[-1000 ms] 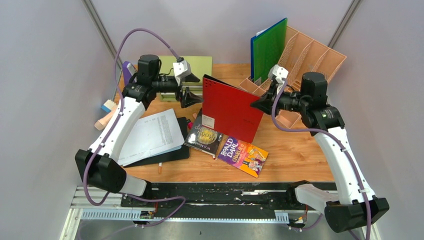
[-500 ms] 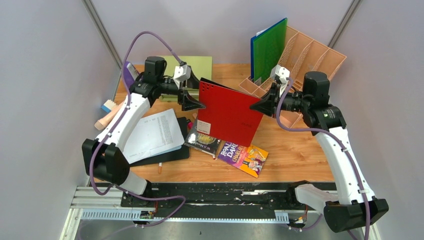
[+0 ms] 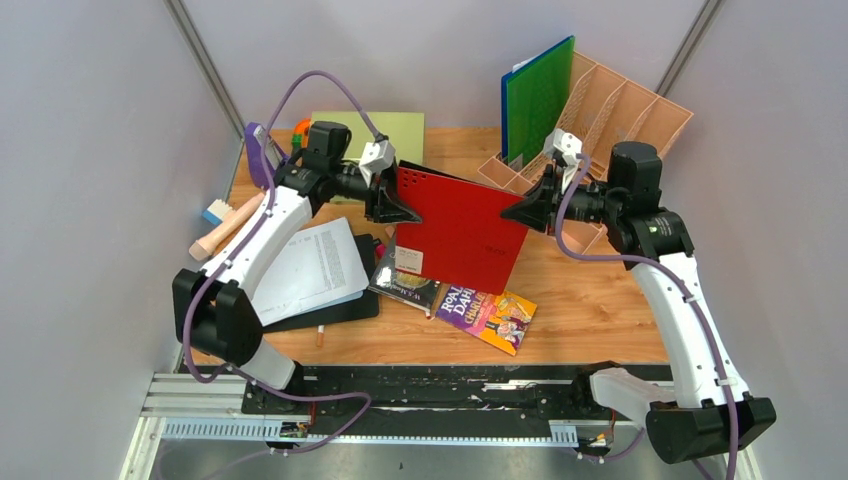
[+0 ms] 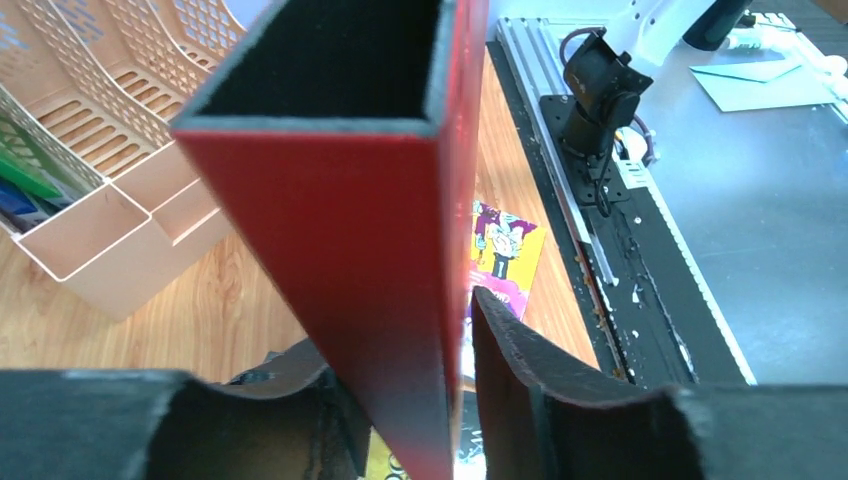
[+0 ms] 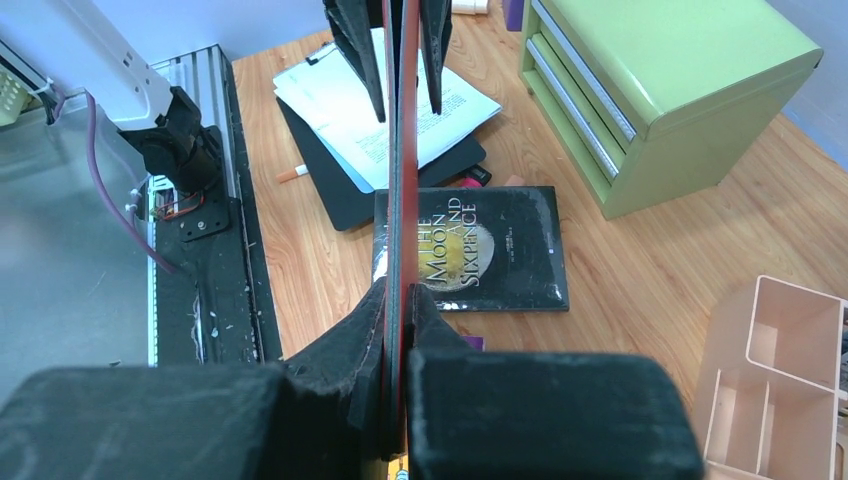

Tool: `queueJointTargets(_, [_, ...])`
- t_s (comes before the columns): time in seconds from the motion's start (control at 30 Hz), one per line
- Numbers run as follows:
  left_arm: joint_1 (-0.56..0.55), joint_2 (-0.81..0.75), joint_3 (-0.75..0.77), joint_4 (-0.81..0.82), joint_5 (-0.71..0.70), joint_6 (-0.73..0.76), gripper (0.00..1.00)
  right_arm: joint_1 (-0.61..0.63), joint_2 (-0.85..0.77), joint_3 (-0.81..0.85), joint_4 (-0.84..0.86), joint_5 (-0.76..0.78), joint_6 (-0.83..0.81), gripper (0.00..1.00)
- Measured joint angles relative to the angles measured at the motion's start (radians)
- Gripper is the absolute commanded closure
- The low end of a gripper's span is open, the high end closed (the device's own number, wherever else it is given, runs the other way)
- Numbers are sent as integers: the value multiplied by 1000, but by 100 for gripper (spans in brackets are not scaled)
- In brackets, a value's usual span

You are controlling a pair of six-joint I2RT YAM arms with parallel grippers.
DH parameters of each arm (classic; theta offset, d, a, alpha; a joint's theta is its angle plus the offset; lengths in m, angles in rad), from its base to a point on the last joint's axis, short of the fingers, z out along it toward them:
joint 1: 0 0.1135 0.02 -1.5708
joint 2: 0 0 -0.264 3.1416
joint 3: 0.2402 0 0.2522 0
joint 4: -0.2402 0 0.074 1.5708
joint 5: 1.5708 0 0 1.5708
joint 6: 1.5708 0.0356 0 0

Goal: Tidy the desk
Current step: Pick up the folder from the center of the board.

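Clutter spreads across the desk, with a file rack at its far right corner, papers on the left and books near the front. Above the books a red folder hangs upright in the air between the two arms. The right gripper is clamped on its right edge. The left gripper straddles its left edge, fingers half closed with a sliver of gap on one side, so whether it truly grips cannot be told. If the right lets go before the left has bitten, the folder could swing or drop onto the books, and uneven pulling could twist it. A second ago the left gripper stood wide open just short of that edge. It has since moved over it and narrowed.
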Motion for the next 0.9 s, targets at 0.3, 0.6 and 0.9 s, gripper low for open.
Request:
queueJointTargets(0.3, [-20,14,0,21,-12,-85,100,-18,-1,0,1,12,0,94])
queueJointTargets(0.6, [-53,11,13,222,-206,-449,100,-74,-1,28,35,217,66,27])
queueJointTargets(0.9, [-26,-58,87,196,-465,-547,100,-212,1,34,45,407,113,22])
